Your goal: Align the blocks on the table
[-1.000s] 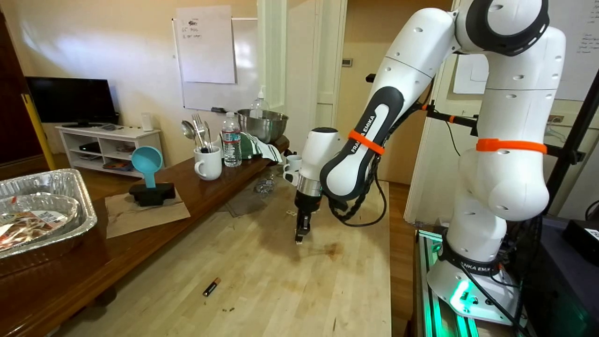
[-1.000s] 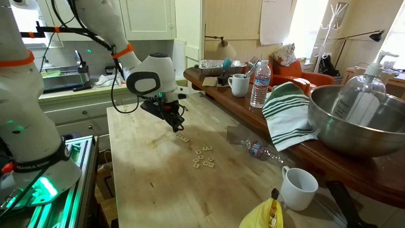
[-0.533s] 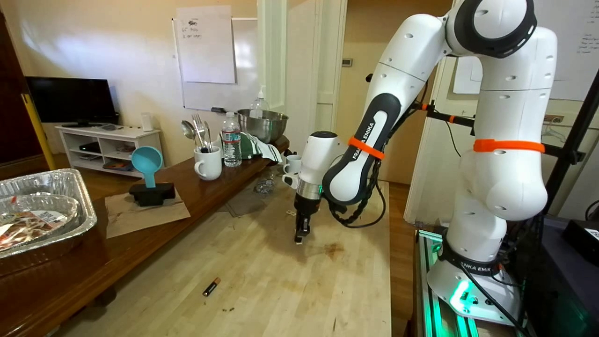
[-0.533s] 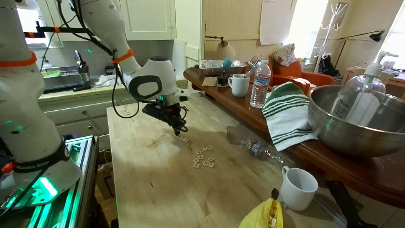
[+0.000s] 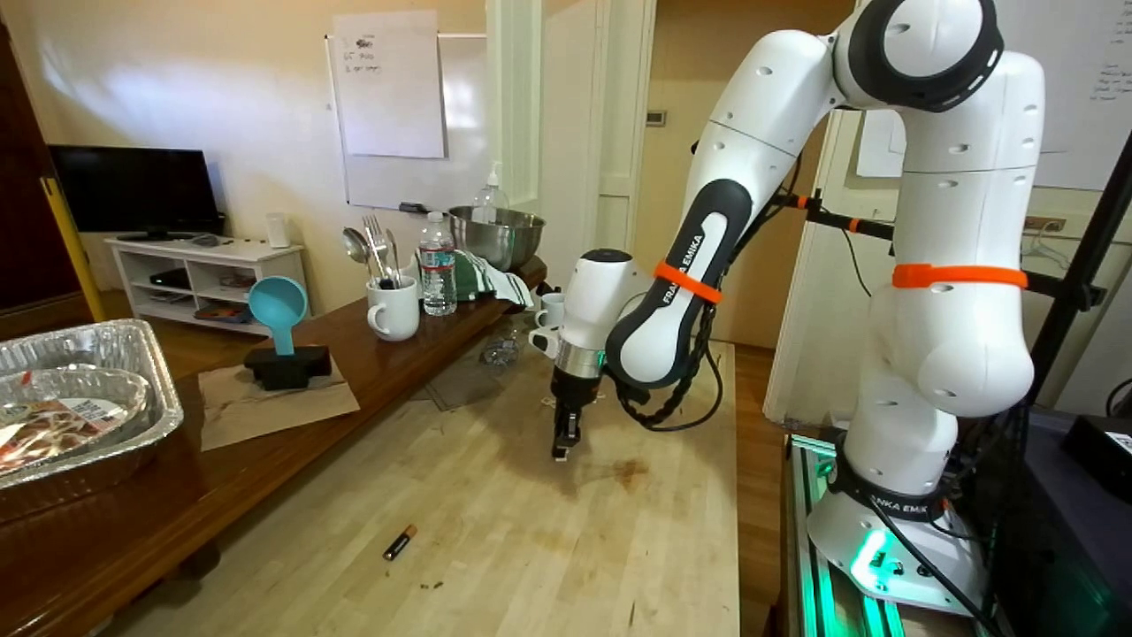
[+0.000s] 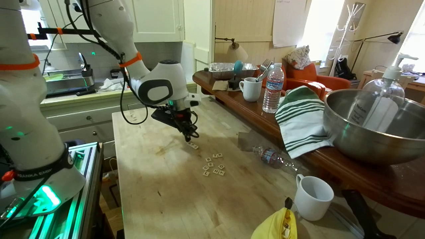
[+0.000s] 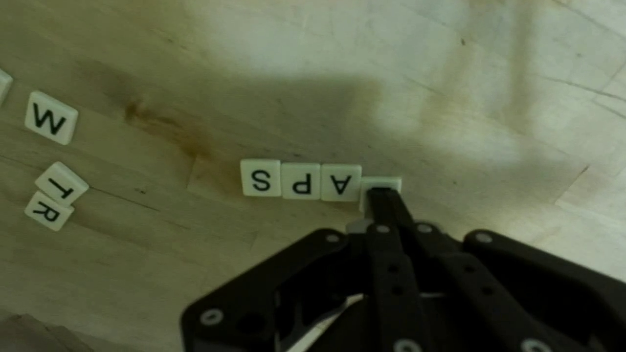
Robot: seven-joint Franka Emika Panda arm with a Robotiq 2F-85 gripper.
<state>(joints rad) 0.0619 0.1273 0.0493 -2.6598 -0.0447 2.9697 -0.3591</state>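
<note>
Desk (image 7: 220,274): S tile (image 7: 260,178), P tile (image 7: 301,181) and A tile (image 7: 341,183) touch in a row.
Fourth tile (image 7: 379,182): just beside A, offset, apparently being aligned; next, probably a gentle nudge into line.
Fingers (image 7: 389,208): closed together over it, contact unclear.

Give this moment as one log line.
gripper: shut, over end block | S block, P block, A block: in row | end block: offset from row | contact: unclear | alignment: unfinished

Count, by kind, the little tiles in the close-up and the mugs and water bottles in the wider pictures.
Square cream tiles (one cut off, one partly behind black fingers): 8
White handled mugs: 2
Clear plastic water bottles: 2
Total: 12
</note>
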